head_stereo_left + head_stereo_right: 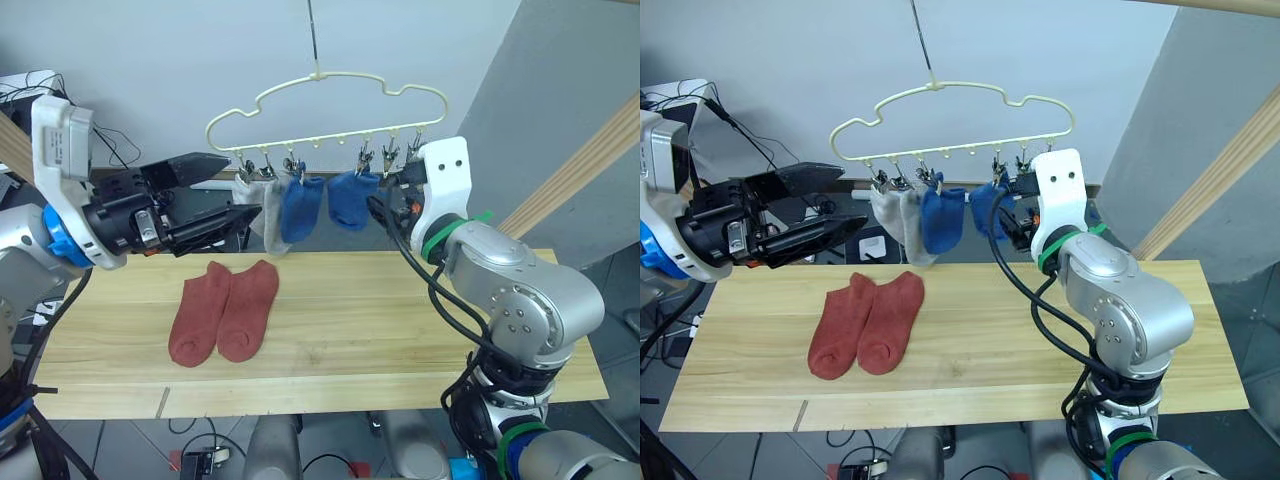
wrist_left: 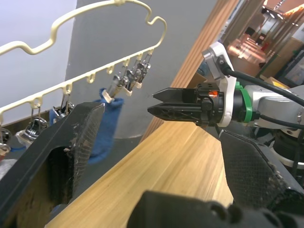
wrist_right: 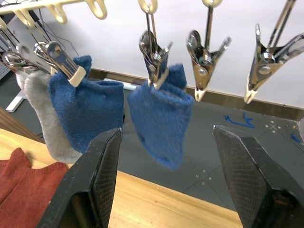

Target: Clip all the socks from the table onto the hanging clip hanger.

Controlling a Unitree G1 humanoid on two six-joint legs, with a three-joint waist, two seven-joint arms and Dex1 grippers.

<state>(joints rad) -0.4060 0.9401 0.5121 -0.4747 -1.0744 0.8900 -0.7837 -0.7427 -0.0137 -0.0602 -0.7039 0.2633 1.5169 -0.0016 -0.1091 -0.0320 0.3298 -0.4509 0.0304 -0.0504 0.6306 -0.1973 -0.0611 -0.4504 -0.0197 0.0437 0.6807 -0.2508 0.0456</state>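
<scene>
Rust-red knit marks what is left: two red socks (image 1: 224,311) lie side by side, touching, on the bench (image 1: 380,330) at centre left of the left eye view; neither is yet clipped. Above them, in the upper middle of the frame, the clip hanger (image 1: 330,110) already carries four: two light grey socks (image 1: 262,210) at its left end, then two blue socks (image 1: 322,205) beside them; by my count the job is two thirds done, and the silver clips (image 3: 205,61) towards the hanger's right end hang bare. No box or basket is present; the hanger is the only holder. The left gripper (image 1: 215,195) hovers at left just beside the grey pair, jaws apart and empty; the right gripper (image 2: 159,103) sits near the bare clips, jaws apart in its own wrist view, gripping nothing.
</scene>
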